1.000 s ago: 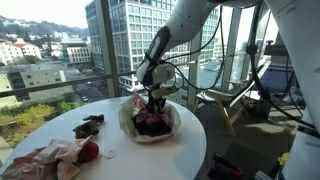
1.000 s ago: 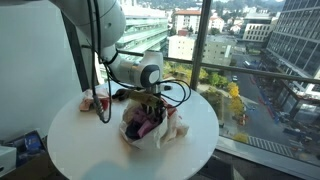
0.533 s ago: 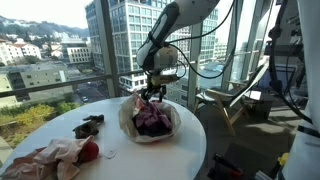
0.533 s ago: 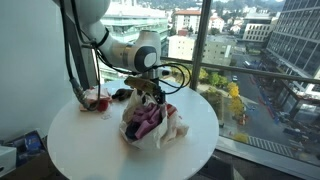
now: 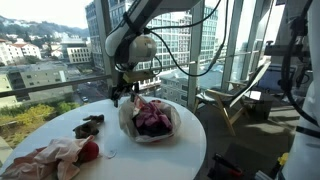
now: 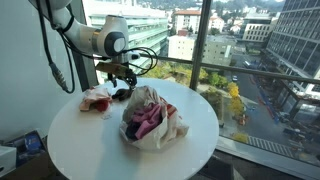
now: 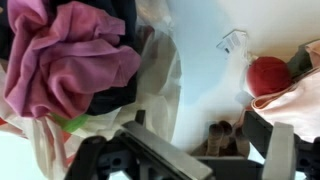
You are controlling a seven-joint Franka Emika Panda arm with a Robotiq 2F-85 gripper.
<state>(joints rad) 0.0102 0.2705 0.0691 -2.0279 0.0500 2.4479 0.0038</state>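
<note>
My gripper (image 5: 122, 95) hangs open and empty above the round white table (image 5: 160, 160), between a white bag stuffed with purple and dark clothes (image 5: 150, 120) and a small brown stuffed toy. From the window side the gripper (image 6: 122, 82) is just over that stuffed toy (image 6: 121, 95), clear of the bag (image 6: 150, 118). In the wrist view the gripper (image 7: 190, 150) frames the stuffed toy (image 7: 215, 140) between its two fingers (image 7: 270, 140), without touching it. The purple clothes (image 7: 70, 60) fill the upper left.
A heap of pink and red clothes (image 5: 60, 155) lies near the table's edge, also in view as pink cloth (image 6: 97, 100) and a red piece (image 7: 268, 75). A small clear scrap (image 7: 232, 40) lies on the tabletop. Tall windows surround the table.
The gripper has opened wide, lifted off the bag of clothes and swung sideways to above the small brown stuffed toy. The bag stays put.
</note>
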